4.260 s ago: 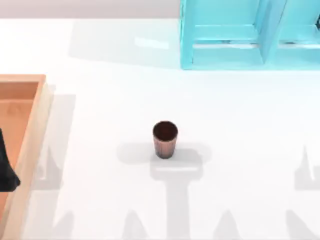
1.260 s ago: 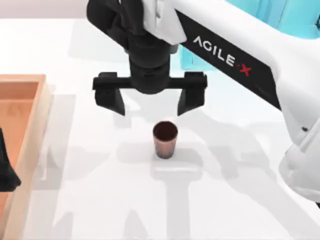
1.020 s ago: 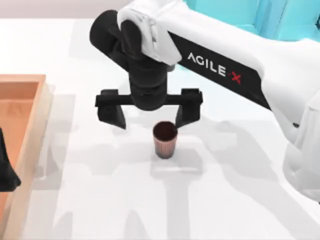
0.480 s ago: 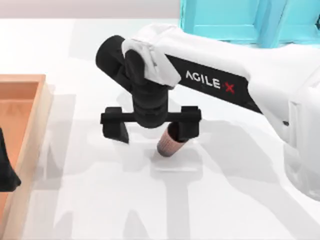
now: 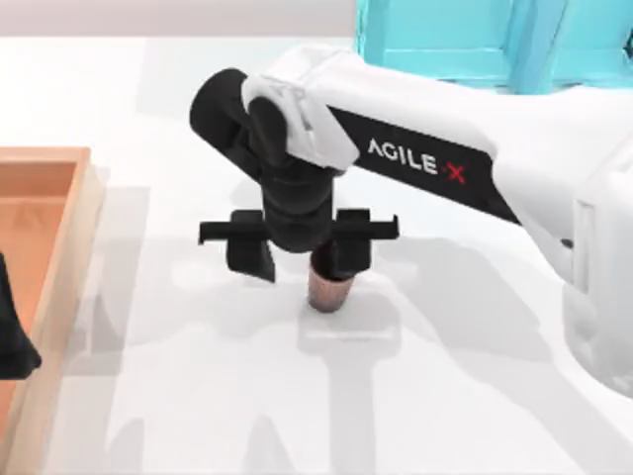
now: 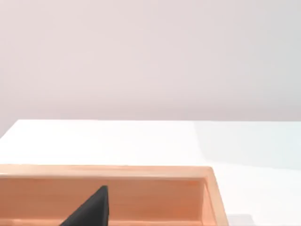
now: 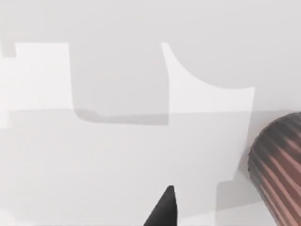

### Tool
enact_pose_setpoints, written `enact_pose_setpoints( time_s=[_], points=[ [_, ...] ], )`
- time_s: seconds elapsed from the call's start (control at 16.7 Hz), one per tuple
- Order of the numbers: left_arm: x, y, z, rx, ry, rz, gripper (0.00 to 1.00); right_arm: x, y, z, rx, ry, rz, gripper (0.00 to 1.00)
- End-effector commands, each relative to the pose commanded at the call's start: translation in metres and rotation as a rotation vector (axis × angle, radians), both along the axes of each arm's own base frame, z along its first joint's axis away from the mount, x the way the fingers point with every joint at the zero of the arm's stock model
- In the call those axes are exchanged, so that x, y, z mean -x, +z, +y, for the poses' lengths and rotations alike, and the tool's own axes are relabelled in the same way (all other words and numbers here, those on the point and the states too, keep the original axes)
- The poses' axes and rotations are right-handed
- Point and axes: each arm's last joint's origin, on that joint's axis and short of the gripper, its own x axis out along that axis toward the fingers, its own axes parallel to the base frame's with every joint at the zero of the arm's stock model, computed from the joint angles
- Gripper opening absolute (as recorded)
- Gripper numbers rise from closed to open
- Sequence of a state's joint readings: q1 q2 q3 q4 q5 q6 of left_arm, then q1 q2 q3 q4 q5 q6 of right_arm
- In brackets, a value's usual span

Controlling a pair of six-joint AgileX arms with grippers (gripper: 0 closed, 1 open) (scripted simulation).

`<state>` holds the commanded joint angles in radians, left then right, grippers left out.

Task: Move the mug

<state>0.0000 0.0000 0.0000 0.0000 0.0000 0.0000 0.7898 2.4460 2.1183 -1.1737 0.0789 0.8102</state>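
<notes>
right gripper [image 5: 303, 259] low at mid-desk [image 5: 178, 109], fingers spread; right finger [image 5: 348, 255] overlaps the mug [image 5: 329, 290], left finger beside it. mug on desk. left gripper [image 5: 14, 336] parked over wooden tray [image 5: 61, 257]; fingers: cannot tell.

The mug [image 5: 328, 289] is reddish-brown with faint lighter vertical ribbing (the stripes read clearest in the right wrist view), standing on a plain white table [image 5: 198, 396]. The right gripper [image 5: 302, 259] is black, on a white arm with white lettering and a red X. A light orange-brown wooden tray [image 5: 59, 247] sits left; a turquoise cabinet [image 5: 435, 59] stands behind.
</notes>
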Motion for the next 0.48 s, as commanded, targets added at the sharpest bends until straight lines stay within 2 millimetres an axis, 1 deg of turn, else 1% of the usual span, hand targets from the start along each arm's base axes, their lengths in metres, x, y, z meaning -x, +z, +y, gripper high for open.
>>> enact_pose_setpoints(
  time_s=[0.3, 0.36, 0.48],
  points=[
    [0.0, 0.0, 0.0, 0.0, 0.0, 0.0, 1.0, 0.0, 0.0, 0.0, 0.0, 0.0, 0.0, 0.02],
    [0.0, 0.0, 0.0, 0.0, 0.0, 0.0, 1.0, 0.0, 0.0, 0.0, 0.0, 0.0, 0.0, 0.0],
    [0.0, 0.0, 0.0, 0.0, 0.0, 0.0, 1.0, 0.0, 0.0, 0.0, 0.0, 0.0, 0.0, 0.0]
  ],
)
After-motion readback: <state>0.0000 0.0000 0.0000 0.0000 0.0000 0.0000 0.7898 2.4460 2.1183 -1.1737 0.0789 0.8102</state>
